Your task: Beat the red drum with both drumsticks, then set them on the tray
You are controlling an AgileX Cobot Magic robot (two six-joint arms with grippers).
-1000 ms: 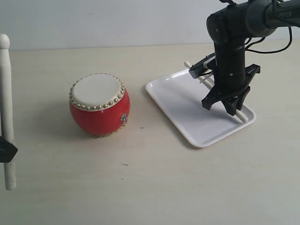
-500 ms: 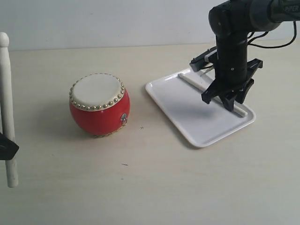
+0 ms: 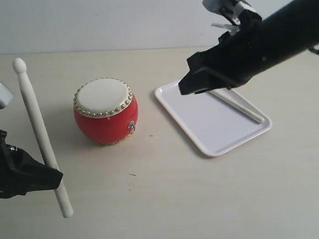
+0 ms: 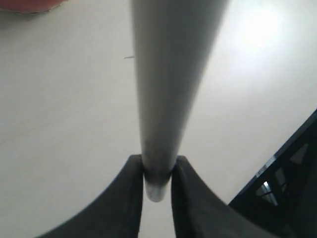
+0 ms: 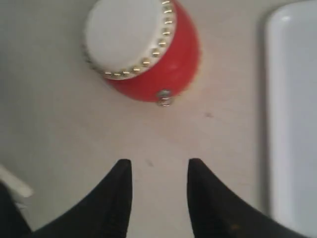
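Lifted off the white tray (image 3: 209, 124), right end effector (image 5: 159, 163) gapes empty; left end effector (image 4: 157, 159) clamps pale drumstick (image 3: 40, 129).

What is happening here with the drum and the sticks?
A two-armed robot is working with a red drum and two drumsticks. One drumstick lies on the white tray, and the right gripper is open and empty. The left gripper is shut on the other drumstick, held tilted to the left of the drum, not yet on the tray.

Drumstick (image 3: 242, 107) on tray (image 3: 208, 125), right of drum (image 3: 105, 110)
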